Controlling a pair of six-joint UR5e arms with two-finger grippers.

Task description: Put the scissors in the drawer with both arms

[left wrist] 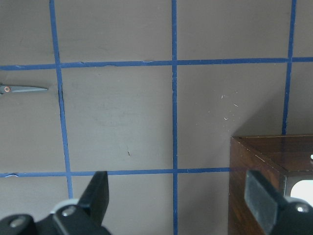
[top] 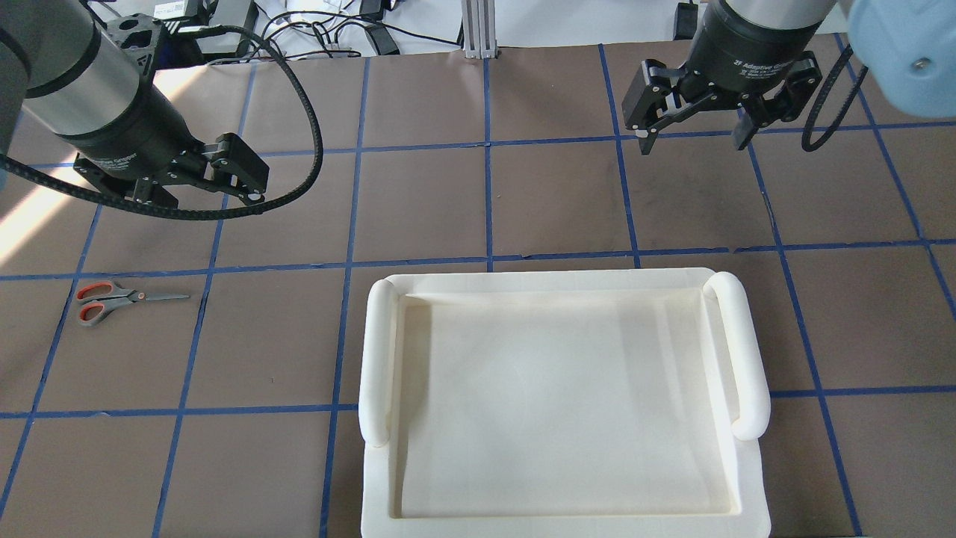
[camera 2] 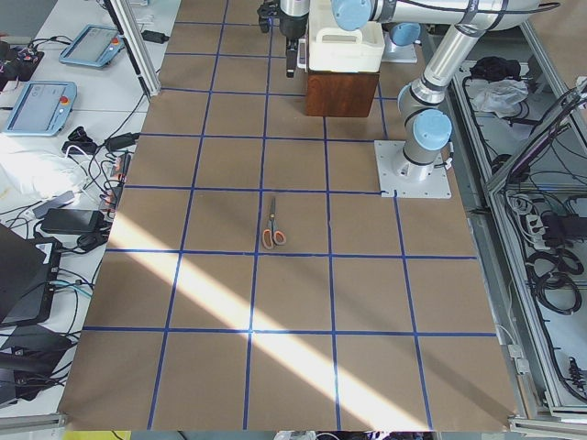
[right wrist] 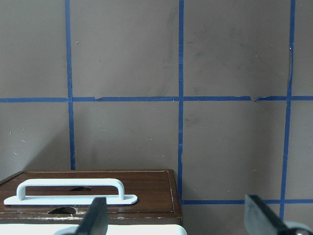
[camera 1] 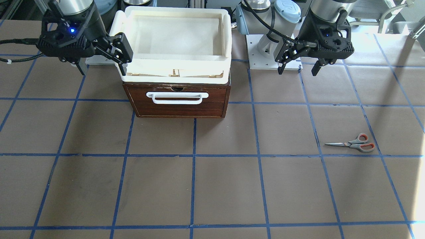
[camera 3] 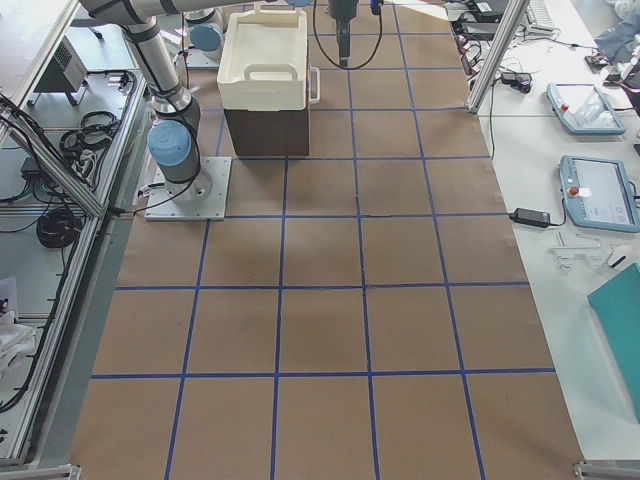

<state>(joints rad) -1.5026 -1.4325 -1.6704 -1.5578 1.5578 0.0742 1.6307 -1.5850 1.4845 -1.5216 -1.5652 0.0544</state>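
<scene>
The scissors (camera 1: 355,143) lie flat on the brown table, shut, also in the overhead view (top: 112,297); only the blade tip (left wrist: 22,89) shows in the left wrist view. The dark brown drawer (camera 1: 177,101) is closed, with its white bar handle (camera 1: 177,97) facing away from the robot. My left gripper (camera 1: 298,68) hangs open and empty above the table, between the scissors and the drawer (left wrist: 274,171). My right gripper (camera 1: 102,66) is open and empty, above and just beyond the drawer's handle (right wrist: 71,191).
A white foam tray (camera 1: 229,39) sits on top of the drawer box and hides it in the overhead view (top: 377,351). The left arm's base plate (camera 1: 262,56) stands beside the box. Blue tape lines grid the table.
</scene>
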